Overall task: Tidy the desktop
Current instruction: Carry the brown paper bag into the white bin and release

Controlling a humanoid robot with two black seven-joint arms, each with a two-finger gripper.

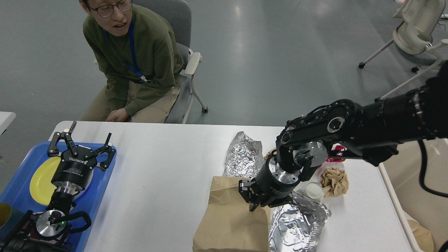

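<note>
A: Desktop [168,168] lies below me; my right gripper [257,201] pinches the paper bag [231,217] top edge.
B: Risk?
A: Thin pinch may slip, bag dragging the foil [297,227] beside it. Left gripper [81,141] spread wide.

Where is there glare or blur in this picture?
Head view: overhead lights streak bright reflections on the grey floor; the crumpled foil wrap sparkles; the desktop is evenly lit with soft shadows; my right arm and gripper look slightly motion-blurred.
</note>
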